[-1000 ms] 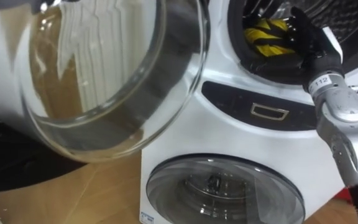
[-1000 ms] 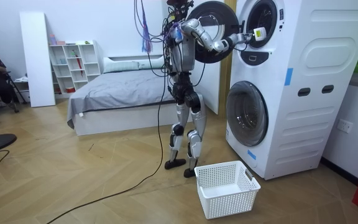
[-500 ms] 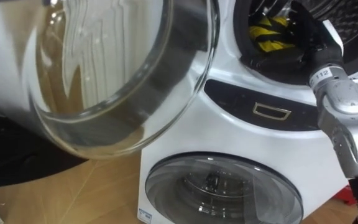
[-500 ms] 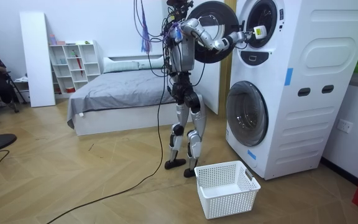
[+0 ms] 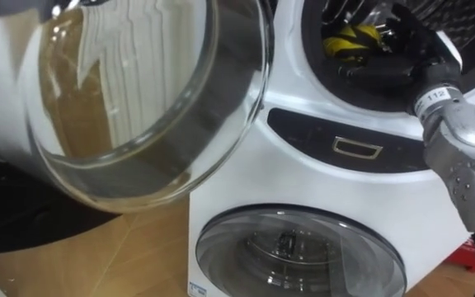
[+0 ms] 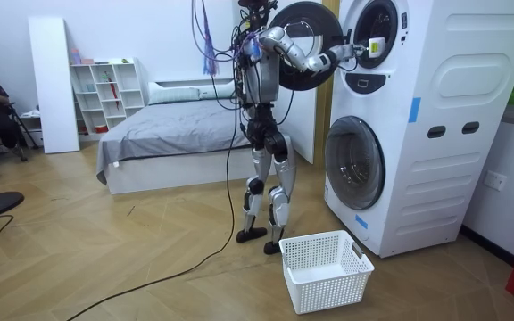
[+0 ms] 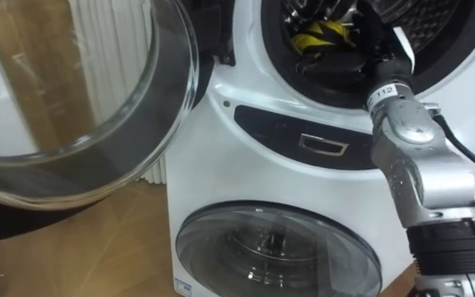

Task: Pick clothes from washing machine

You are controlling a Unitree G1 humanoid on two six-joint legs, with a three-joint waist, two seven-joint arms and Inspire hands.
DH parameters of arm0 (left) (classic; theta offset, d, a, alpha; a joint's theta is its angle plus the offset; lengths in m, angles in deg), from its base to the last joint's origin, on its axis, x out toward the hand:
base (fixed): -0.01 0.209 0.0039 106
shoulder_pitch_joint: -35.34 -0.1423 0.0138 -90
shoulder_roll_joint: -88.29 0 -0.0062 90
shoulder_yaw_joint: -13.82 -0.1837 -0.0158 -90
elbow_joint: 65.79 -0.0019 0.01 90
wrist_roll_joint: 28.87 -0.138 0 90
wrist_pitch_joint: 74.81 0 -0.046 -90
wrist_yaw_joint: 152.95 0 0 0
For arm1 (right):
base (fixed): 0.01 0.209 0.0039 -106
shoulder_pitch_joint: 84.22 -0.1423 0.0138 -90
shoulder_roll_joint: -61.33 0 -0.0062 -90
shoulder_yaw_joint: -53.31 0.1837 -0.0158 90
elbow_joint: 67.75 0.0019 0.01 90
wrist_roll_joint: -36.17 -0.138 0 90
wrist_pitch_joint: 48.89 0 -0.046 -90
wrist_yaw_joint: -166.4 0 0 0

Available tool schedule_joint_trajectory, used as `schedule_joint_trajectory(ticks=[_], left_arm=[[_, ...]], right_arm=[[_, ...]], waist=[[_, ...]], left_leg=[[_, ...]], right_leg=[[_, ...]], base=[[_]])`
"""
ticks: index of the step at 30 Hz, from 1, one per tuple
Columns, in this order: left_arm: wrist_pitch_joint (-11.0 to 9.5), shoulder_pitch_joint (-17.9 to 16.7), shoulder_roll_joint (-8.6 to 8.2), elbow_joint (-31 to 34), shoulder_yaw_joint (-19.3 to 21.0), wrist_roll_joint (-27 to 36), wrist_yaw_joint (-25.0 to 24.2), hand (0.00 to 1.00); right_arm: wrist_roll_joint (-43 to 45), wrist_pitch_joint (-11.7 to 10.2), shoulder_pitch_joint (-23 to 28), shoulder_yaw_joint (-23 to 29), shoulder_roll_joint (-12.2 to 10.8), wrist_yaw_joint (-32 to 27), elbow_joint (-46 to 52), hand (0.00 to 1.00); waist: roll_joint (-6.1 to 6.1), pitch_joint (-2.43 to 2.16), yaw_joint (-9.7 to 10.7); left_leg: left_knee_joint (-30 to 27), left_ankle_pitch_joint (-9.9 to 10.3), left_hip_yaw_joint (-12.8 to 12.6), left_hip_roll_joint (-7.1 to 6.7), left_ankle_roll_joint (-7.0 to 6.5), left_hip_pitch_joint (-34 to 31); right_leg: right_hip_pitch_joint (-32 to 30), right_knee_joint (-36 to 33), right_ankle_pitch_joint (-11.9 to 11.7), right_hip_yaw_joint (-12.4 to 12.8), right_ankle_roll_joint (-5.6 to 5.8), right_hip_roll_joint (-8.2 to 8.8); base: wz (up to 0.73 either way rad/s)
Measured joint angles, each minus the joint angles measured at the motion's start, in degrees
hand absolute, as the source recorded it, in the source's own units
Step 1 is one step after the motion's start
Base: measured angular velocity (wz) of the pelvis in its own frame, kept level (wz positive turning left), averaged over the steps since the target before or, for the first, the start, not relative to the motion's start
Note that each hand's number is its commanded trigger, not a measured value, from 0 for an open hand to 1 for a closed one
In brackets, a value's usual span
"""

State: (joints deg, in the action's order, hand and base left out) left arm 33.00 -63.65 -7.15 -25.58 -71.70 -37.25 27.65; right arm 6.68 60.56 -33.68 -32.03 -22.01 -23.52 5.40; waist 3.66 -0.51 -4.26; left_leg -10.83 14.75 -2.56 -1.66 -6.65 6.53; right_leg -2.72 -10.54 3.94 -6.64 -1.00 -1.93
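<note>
I find very little print on my screens. The white tag at the back of the right hand (image 5: 404, 48) carries a short black number. On the washing machine (image 5: 303, 180), the dark panel (image 5: 316, 134) below the upper opening bears a small rectangular outline with no letters I can make out. A small label (image 5: 195, 288) sits at the lower corner of its front, its print too small to read. In the room view a blue sticker (image 6: 413, 109) on the machine's side looks blank to me.
</note>
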Motion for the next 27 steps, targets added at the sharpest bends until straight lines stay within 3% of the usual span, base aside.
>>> schedule_joint_trajectory(ticks=[5,16,25,27], left_arm=[[0.21,-0.10,0.00,-0.01,-0.03,0.05,-0.04,0.00],[0.50,0.48,0.04,0.31,-0.02,0.02,-0.74,0.00],[0.41,0.49,0.16,0.05,0.11,-0.12,-1.59,0.00],[0.42,0.74,0.15,-0.37,0.18,-0.08,-1.65,0.00]], right_arm=[[-6.55,0.00,-0.13,1.30,0.66,0.26,-0.06,0.00],[-8.85,0.00,-1.25,1.30,0.81,0.74,-0.84,0.00],[-2.11,-0.12,-1.35,1.11,1.00,3.31,-2.47,0.00],[3.33,-0.09,-1.39,0.07,0.99,3.82,-2.52,0.00]], waist=[[-0.15,0.07,1.08],[-0.12,0.02,2.50],[-0.09,0.00,2.20],[-0.02,-0.02,1.99]], left_leg=[[-0.05,0.00,0.46,0.00,0.00,0.00],[-0.07,0.00,0.18,0.00,0.00,0.04],[-0.02,0.00,0.06,0.02,0.00,0.04],[0.01,0.00,-0.03,-0.01,0.00,0.05]], right_leg=[[0.23,0.08,0.00,-0.63,0.00,0.10],[0.23,0.14,0.00,-0.62,0.00,0.03],[0.58,0.79,-0.02,0.07,-0.01,-0.10],[0.56,0.77,-0.02,0.02,-0.01,-0.07]], base=[[0.06],[0.00],[0.00],[0.00]])
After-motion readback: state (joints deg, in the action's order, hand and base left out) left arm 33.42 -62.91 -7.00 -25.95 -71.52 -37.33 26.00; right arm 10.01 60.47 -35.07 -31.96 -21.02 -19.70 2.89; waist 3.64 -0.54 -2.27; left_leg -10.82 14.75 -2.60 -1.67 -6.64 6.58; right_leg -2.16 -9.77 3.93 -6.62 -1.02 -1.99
